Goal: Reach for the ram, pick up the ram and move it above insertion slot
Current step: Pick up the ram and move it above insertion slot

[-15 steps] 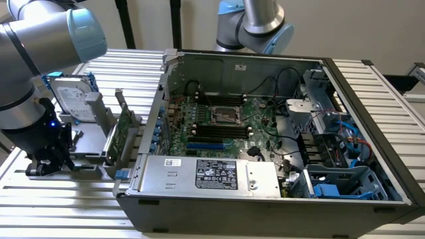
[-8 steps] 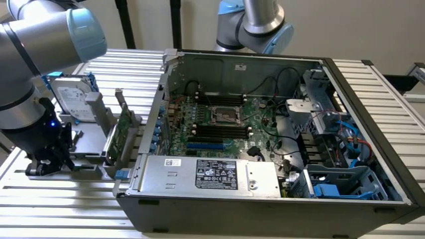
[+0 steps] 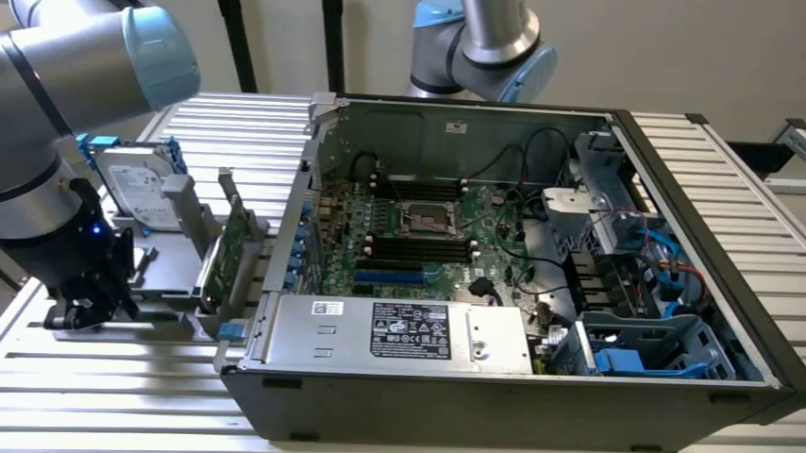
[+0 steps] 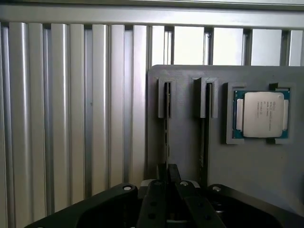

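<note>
thin green ram stick (image 4: 167,102) in grey slotted holder (image 4: 247,166) | likely light, stiff, fragile | pinch faces mid-length | black gripper (image 4: 168,168) closure: can't tell

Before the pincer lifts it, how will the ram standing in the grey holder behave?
Probably stiff and light: the ram shows as a thin edge. Standing on edge in a slot of the grey holder, it may bind or tip if pulled askew.
</note>
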`<state>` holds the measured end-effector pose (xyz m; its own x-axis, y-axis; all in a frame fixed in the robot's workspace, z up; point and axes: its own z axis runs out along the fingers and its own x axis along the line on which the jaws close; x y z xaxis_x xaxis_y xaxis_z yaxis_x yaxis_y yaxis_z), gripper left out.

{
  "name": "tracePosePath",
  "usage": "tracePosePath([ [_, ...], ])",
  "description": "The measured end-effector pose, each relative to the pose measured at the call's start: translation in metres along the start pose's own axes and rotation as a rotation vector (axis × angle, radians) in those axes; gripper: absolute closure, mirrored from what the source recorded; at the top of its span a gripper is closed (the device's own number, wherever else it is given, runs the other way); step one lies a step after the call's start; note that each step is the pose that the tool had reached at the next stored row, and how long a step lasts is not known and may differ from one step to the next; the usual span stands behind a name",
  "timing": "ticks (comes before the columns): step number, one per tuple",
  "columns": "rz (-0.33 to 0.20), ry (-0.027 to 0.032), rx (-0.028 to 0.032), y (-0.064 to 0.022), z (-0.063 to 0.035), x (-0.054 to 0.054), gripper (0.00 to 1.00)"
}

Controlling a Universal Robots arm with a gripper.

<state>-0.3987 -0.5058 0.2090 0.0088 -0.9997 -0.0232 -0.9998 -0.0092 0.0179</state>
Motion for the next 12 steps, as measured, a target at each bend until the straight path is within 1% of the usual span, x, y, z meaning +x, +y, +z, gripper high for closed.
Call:
tracePosePath([
  [4, 0.0, 0.0, -0.0001, -0.0003, -0.0076, 0.0, 0.87],
  [6, 0.0, 0.0001, -0.0002, -0.0004, -0.0133, 0.0, 0.87],
  [8, 0.0, 0.0, 0.0, -0.0006, -0.0208, 0.0, 0.87],
  [12, 0.0, 0.0002, -0.0007, -0.0016, -0.0391, -0.001, 0.87],
])
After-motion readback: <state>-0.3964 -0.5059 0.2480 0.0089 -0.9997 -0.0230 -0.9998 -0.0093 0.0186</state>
